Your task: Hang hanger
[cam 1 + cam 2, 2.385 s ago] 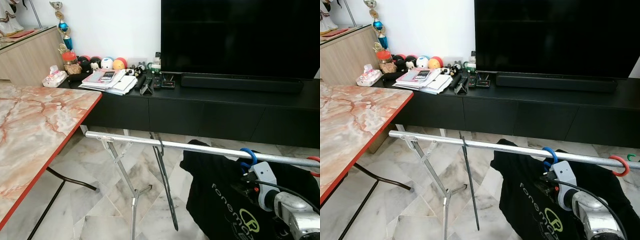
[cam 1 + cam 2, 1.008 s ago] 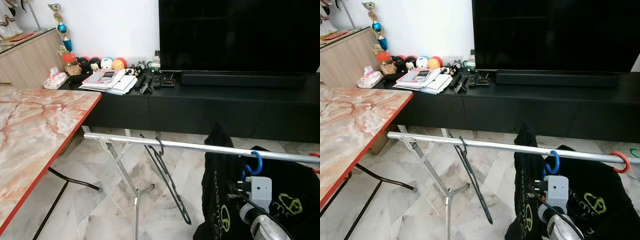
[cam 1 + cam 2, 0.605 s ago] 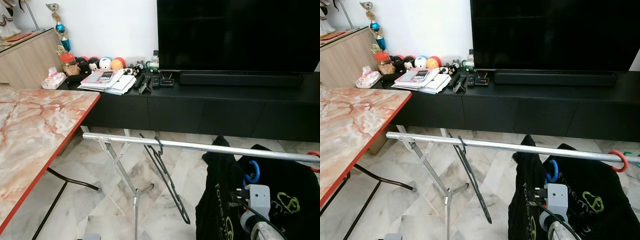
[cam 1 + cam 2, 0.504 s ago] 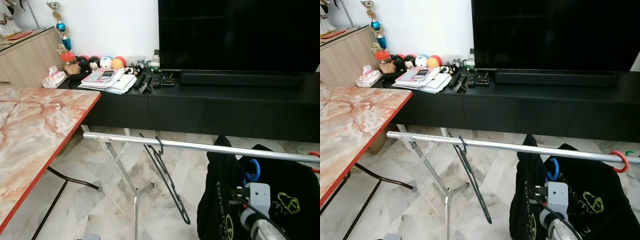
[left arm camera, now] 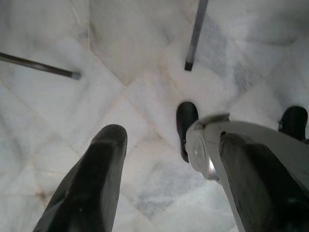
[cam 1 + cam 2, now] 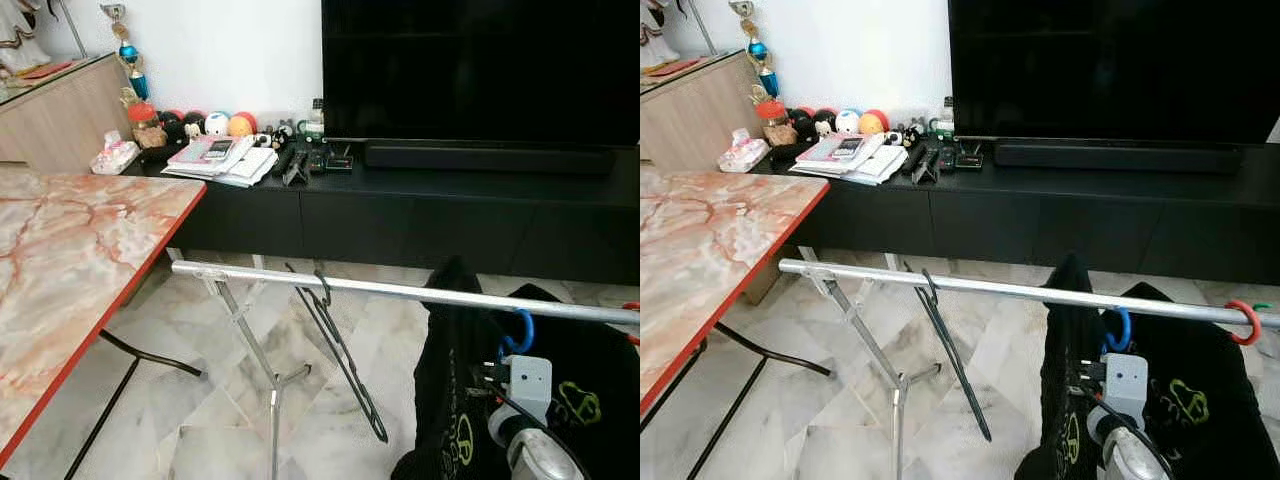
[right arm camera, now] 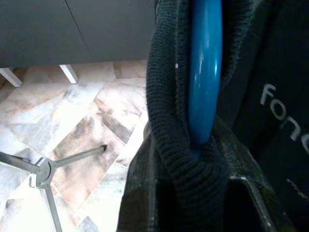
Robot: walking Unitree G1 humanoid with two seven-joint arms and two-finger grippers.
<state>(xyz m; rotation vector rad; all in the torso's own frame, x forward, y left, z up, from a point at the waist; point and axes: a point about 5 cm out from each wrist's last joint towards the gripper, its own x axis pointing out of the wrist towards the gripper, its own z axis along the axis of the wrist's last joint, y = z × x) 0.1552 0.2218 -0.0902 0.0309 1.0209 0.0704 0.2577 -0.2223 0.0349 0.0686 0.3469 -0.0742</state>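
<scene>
The right pincer clenched the blue hanger at its neck, shirt draped below, keeping the hook just under the rail above for hanging. The left pincer hung released.

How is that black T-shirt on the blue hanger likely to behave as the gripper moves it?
Likely floppy: the black T-shirt drapes in loose folds below the blue hanger. Probably light, though apt to swing or twist. The right gripper appears shut on collar and hanger together, so slipping seems unlikely.
</scene>
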